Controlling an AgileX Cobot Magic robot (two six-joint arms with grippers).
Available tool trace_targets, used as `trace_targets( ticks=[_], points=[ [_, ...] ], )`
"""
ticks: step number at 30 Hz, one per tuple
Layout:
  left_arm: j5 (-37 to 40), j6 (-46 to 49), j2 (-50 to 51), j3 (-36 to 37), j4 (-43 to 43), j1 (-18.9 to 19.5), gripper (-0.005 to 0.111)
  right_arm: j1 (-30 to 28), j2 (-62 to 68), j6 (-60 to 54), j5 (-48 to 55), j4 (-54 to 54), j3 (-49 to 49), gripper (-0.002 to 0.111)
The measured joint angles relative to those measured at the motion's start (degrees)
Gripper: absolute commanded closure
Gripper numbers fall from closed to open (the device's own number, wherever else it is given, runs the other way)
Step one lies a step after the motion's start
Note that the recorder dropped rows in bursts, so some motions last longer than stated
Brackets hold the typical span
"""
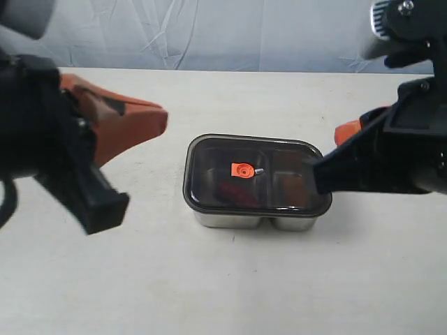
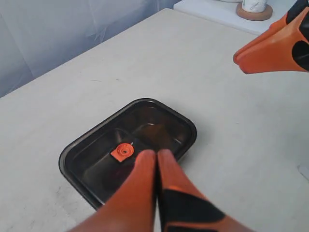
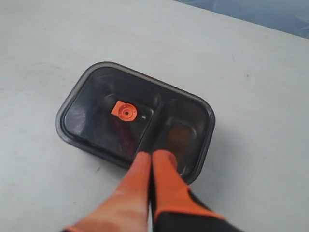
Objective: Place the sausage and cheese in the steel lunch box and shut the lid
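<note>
The steel lunch box (image 1: 230, 218) stands mid-table with the dark translucent lid (image 1: 209, 155) lying flat on it, orange valve tab (image 1: 242, 169) at its centre. Through the lid the red sausage (image 1: 234, 192) shows dimly in the larger compartment and the cheese (image 3: 181, 133) as an orange-brown patch in the smaller one. My left gripper (image 2: 156, 153) is shut and empty, raised above the lid (image 2: 82, 145); in the exterior view it (image 1: 162, 120) hangs left of the box. My right gripper (image 3: 153, 155) is shut and empty, raised at the right end of the box.
A pale table (image 1: 230, 286) carries the box, with a light cloth backdrop behind it. In the left wrist view a cup on a round coaster (image 2: 254, 8) stands on a white ledge beyond the table edge.
</note>
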Motion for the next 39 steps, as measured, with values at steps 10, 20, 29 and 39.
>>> trace_targets(
  ticks=[10,20,29,39],
  points=[
    [4.9,-11.8,-8.6,5.6,30.4,-0.2,0.107,6.5,-1.6,11.5,3.2,-19.4,3.6,0.109],
    [26.5,-57.4,-2.1,5.8,68.9,-0.2,0.107,6.5,-1.6,16.9,6.8,-26.4,3.6,0.109],
    [1.0,-57.8,14.5,6.5,72.2,6.1,0.107,3.4,-0.5,17.2,0.9,-12.5,3.7,0.109],
    [-20.8,-58.2,37.3,-2.3,73.3,17.6,0.107,3.3,0.9,15.5,-8.7,-7.7,3.7,0.109]
  ],
)
